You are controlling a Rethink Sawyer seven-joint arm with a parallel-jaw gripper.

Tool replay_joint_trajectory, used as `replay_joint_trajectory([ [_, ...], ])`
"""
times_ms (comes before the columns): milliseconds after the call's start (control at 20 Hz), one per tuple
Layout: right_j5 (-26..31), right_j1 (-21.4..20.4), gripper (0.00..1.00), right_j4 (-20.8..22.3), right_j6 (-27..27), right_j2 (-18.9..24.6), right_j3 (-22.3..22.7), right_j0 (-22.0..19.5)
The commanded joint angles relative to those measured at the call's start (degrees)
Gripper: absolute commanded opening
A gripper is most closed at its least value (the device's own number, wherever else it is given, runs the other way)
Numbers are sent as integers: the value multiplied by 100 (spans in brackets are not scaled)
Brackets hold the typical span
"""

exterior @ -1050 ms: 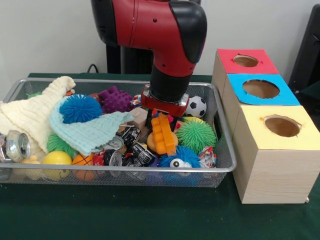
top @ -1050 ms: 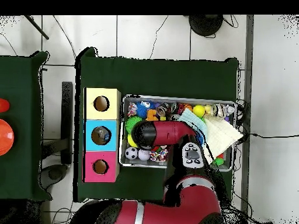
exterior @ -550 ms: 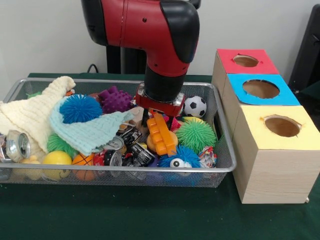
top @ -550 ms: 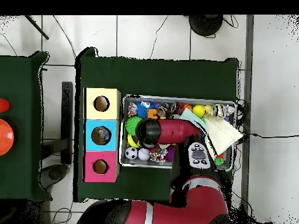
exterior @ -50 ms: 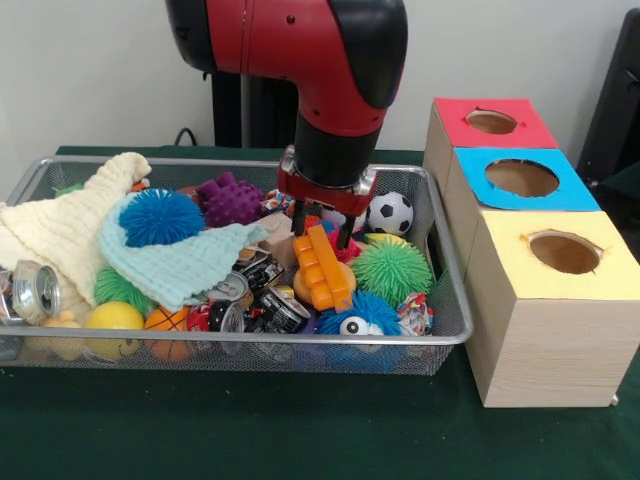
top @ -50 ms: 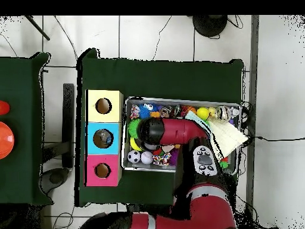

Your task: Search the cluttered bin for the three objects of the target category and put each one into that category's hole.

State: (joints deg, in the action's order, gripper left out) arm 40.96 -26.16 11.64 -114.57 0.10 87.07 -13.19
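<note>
1. Your gripper (exterior @ -50 ms: 322, 232) hangs low in the wire bin (exterior @ -50 ms: 452, 300), right over the orange block toy (exterior @ -50 ms: 322, 268). Two dark fingers (exterior @ -50 ms: 346, 236) point down, with a gap between them, so the jaws look open and hold nothing.
2. The orange block sits in the right part of the bin, resting on a round tan-orange thing and just above the blue fuzzy ball with an eye (exterior @ -50 ms: 358, 312). The finger tips are just above its top end (I can't tell if they touch it).
3. You look to be at the picking step. Nothing is lifted yet.
4. The three boxes stand in a row beside the bin: the red box (exterior @ -50 ms: 492, 123), the blue box (exterior @ -50 ms: 522, 178) and the yellow box (exterior @ -50 ms: 565, 253), each with a hole on top.
5. Next, you rise away from the block with the fingers open.
6. Watch the soccer ball (exterior @ -50 ms: 391, 212) and the blue cloth (exterior @ -50 ms: 180, 262) close by. They could get bumped.
7. From above, the arm hides part of the block.
</note>
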Motion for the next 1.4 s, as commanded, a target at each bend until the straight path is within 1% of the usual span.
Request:
replay_joint_trajectory([
  [50, 873, -435, 100, -359, -128, 464, 234, -92],
  [250, 790, -399, 100, -317, -85, 447, 241, -95],
  [450, 319, -97, 100, -183, -182, 390, 338, -94],
  [650, -98, 73, 100, -109, -217, 414, 525, -147],
  [1000, -382, 276, 100, -33, -324, 362, 581, -68],
  [1150, -411, 324, 100, -57, -285, 406, 595, -82],
  [1400, -553, 413, 100, -32, -367, 337, 569, 7],
])
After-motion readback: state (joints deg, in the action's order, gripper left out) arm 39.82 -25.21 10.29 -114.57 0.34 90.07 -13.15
